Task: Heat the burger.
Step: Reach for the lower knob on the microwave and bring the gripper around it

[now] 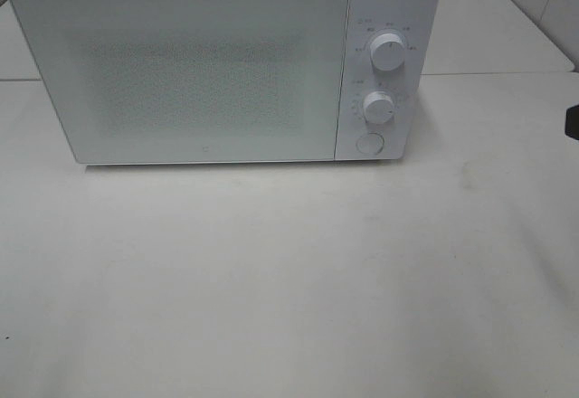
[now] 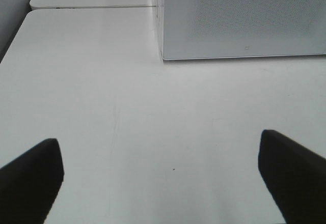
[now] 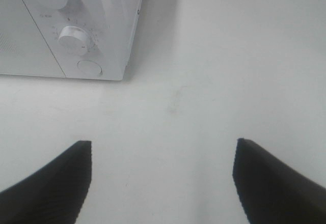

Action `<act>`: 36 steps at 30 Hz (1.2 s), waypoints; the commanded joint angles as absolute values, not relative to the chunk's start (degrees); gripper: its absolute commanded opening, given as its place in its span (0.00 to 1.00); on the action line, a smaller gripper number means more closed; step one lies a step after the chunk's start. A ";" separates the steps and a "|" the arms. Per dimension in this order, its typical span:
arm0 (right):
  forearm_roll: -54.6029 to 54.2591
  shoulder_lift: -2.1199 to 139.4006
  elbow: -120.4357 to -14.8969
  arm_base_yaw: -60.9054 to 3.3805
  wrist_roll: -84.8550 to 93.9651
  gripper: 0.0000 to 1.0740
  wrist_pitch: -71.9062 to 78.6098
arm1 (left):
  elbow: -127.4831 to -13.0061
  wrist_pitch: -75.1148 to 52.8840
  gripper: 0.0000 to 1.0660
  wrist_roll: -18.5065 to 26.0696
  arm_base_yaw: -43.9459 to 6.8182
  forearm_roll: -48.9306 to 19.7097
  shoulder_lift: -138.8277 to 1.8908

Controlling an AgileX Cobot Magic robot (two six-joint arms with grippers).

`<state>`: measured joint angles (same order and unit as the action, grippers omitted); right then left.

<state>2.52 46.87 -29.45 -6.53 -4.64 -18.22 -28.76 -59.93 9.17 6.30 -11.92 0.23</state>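
Here, a wide white worktop (image 1: 289,280) carries a white microwave (image 1: 223,71), set toward the back. Its frosted door (image 1: 181,77) is shut and covers most of the front. You cannot see through it.

On the microwave's right-hand panel, an upper knob (image 1: 387,52) sits above a lower knob (image 1: 378,107). Below them is a round button (image 1: 368,143).

The burger shows in no view. It is not on the worktop in front of the microwave or at either side of it. Whether it is behind the shut door cannot be told.

The left hand (image 2: 159,142) hangs in front of the microwave's left front corner, fingers wide apart and holding nothing. The right hand (image 3: 163,143) hangs in front of the microwave's panel corner, fingers also apart and empty.

The step in hand is probably working the panel, and the right hand is the better placed for it. If the burger is inside, the lower knob, likely the timer, wants turning. To do that well, come at the knob square on and close the fingers evenly on its rim. Turn without shoving the microwave backward. Keep clear of the button just beneath the knob, since it may release the door. The left hand could steady the microwave's left side if it starts to slide.
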 commanded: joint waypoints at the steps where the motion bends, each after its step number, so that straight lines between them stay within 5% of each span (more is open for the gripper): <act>1: 2.46 49.50 -29.28 -6.19 -4.98 0.69 -13.29 | -28.59 -59.53 0.92 8.94 6.47 -12.32 1.72; 22: 2.06 72.02 -27.67 -6.19 -4.98 0.69 26.93 | -28.59 -59.53 0.92 8.94 6.47 -12.32 1.72; 36: -22.92 83.02 -19.65 -22.23 14.09 0.69 54.26 | -28.59 -59.53 0.92 8.94 6.47 -12.32 1.72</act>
